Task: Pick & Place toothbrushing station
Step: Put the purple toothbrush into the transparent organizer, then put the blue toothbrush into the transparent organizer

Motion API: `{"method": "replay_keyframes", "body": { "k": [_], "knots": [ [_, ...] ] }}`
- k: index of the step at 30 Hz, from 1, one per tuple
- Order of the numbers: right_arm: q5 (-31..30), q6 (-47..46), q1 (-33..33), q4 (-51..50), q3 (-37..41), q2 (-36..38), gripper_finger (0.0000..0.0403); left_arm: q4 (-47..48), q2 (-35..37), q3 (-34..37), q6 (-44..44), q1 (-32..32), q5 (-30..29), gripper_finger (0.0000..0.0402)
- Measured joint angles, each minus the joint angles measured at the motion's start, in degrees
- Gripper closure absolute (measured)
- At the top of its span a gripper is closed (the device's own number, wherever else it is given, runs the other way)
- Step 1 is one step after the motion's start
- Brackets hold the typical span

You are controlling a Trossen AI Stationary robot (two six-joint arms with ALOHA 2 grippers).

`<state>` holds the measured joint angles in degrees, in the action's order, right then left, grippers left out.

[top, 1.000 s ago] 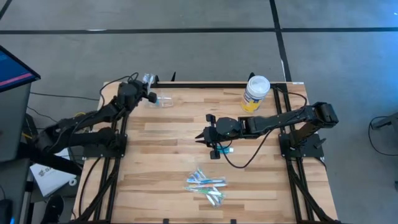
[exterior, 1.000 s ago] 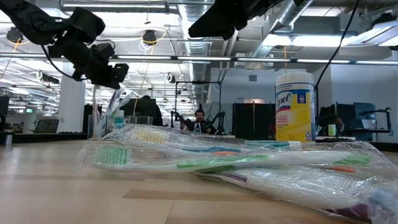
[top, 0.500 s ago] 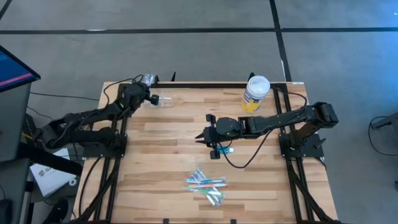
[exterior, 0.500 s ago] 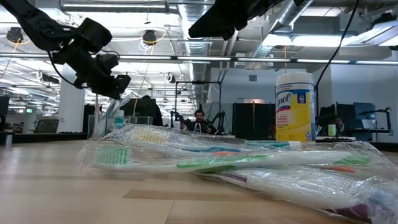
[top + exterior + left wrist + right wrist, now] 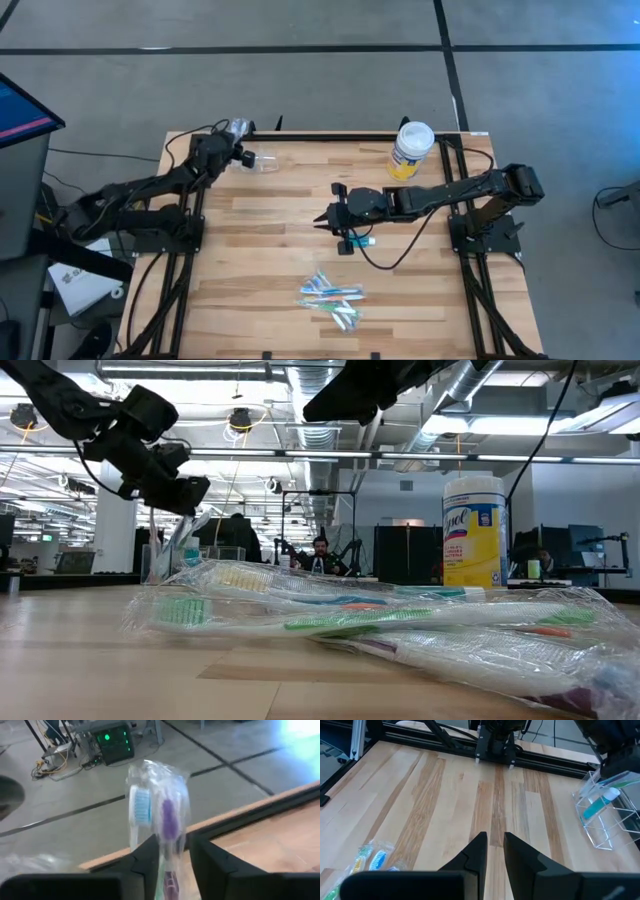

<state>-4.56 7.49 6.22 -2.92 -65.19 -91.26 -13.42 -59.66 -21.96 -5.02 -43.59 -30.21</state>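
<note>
My left gripper (image 5: pixel 222 150) is at the table's far left corner, opening around a clear-wrapped pack of toothbrushes (image 5: pixel 159 815), one with blue bristles and one purple. It is just beside and above the clear cup (image 5: pixel 263 160), which stands on the table and holds a teal tube (image 5: pixel 596 806) and a green brush. A bundle of wrapped toothbrushes (image 5: pixel 331 297) lies near the front middle and fills the low view's foreground (image 5: pixel 350 618). My right gripper (image 5: pixel 322 219) hovers over the table's middle, slightly open and empty. My left gripper is letting go of the wrapped pack, the brush handles (image 5: pixel 169 870) still between its two fingers. The brushes lie along the fingers, and the bristle heads (image 5: pixel 142 805) stick out past the fingertips. The pack is lifted clear of the table.
A white-lidded canister with a yellow label (image 5: pixel 411 150) stands at the far right, and also shows in the low view (image 5: pixel 475 530). Bare wood lies between the cup and the front bundle. Black frame rails run along the table's edges.
My left gripper has moved slightly lower, now opening around the wrapped pack. My right arm has kept still.
</note>
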Motion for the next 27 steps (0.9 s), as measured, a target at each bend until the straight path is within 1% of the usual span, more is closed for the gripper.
{"method": "replay_keyframes", "body": {
  "k": [5,9,16,20,27],
  "knots": [
    [0.0,0.0,-0.11,0.0,0.0,0.0,0.0347,0.03,2.53,0.0,0.02,0.0,0.02,0.0263],
    [0.0,0.0,-0.09,0.02,0.0,0.0,0.0347,0.93,3.11,0.0,-0.18,0.0,0.71,0.0246],
    [0.0,-0.2,-0.09,0.07,0.0,0.0,0.0347,2.09,2.99,0.0,-0.02,0.02,0.2,0.024],
    [0.0,-0.45,-0.11,0.07,0.0,0.0,0.0347,1.94,3.47,0.0,0.02,-0.11,-2.63,0.024],
    [0.0,-0.46,-0.11,0.08,0.0,0.0,0.0347,1.85,3.47,0.0,-0.19,-0.11,-2.82,0.024]
  ]
}}
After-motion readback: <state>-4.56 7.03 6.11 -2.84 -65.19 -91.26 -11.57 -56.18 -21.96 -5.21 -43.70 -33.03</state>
